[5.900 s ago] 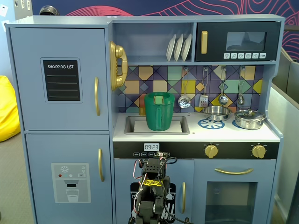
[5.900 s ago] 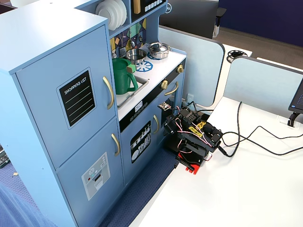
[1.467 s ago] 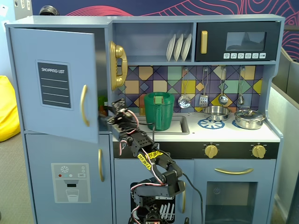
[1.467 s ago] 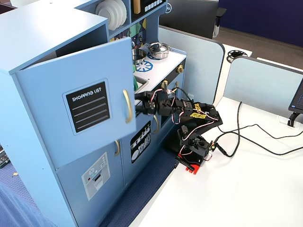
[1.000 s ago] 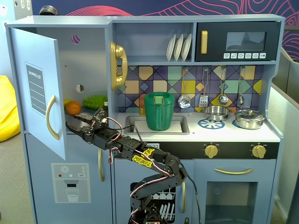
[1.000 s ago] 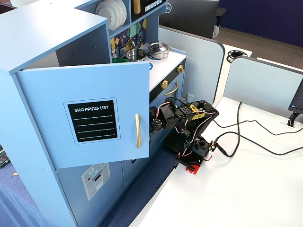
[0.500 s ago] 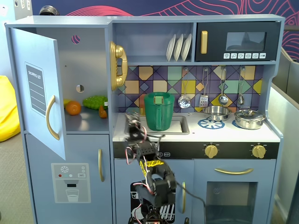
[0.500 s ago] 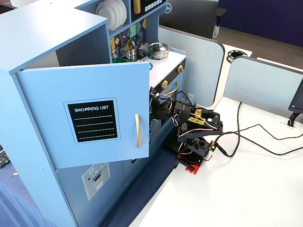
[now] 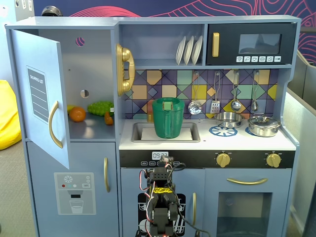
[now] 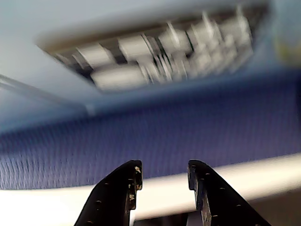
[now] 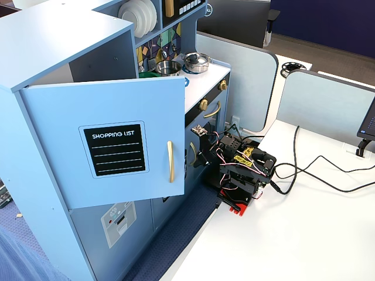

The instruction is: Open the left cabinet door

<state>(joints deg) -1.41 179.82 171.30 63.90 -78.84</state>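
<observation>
The left cabinet door (image 9: 39,94) is pale blue with a "SHOPPING LIST" panel and a gold bar handle (image 9: 54,123). It stands swung wide open in both fixed views, and it also shows from the side (image 11: 111,146) with its handle (image 11: 170,161). The arm (image 9: 160,207) sits folded low in front of the kitchen's middle, away from the door, and it also shows on the white table (image 11: 240,170). In the blurred wrist view my gripper (image 10: 163,172) is open and empty, with a blue textured surface and a white band behind it.
The open cabinet holds an orange (image 9: 77,114), green grapes (image 9: 100,107) and a carrot. Below it is the blue dispenser door (image 9: 74,192). A green pitcher (image 9: 168,117) stands in the sink and a pot (image 9: 264,126) on the stove. Cables (image 11: 310,170) run across the white table.
</observation>
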